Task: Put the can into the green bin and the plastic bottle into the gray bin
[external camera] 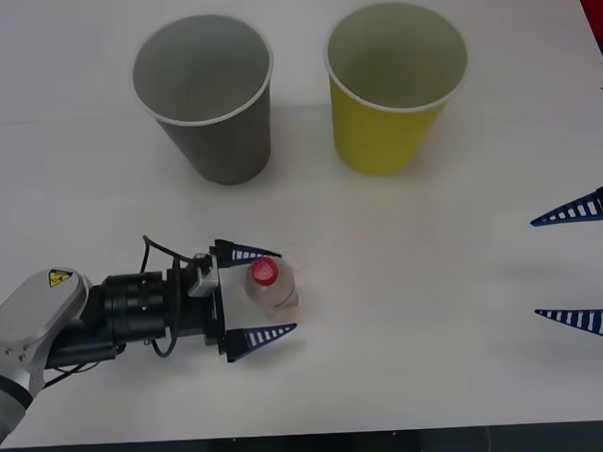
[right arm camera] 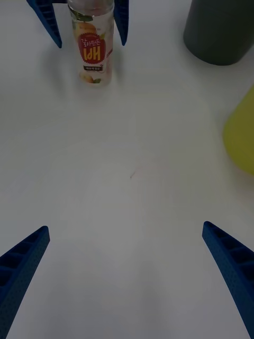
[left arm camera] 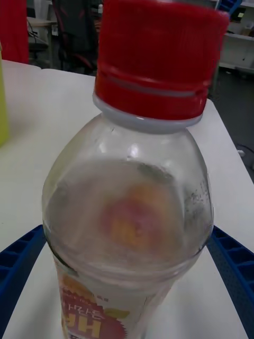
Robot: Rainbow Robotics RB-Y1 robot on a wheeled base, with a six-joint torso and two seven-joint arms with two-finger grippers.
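White tabletop point(external camera: 435, 310) runs under everything, and beyond its far edge the left wrist view catches a dim room with chairs and shelving.

On the left gripper point(external camera: 259, 295), the blue ribbed fingers point(left arm camera: 18, 265) stand on either side of the plastic bottle point(external camera: 271, 285), one on each flank of its clear body. They sit close against it, but whether they actually press on it cannot be told. The bottle stands upright on the table, red cap up, its pale label with a red patch showing in the right wrist view point(right arm camera: 96, 45). Behind the fingers, the left arm stretches low across the near left of the table.

The right gripper point(external camera: 583, 264) is at the right edge of the table, well apart from the bottle, its two blue fingers point(right arm camera: 24, 259) spread wide with bare table between them.

Farther back stand the two cups, upright and side by side without touching: the gray bin point(external camera: 208, 100) on the left, beyond the bottle, and the green bin point(external camera: 394, 87) to its right.
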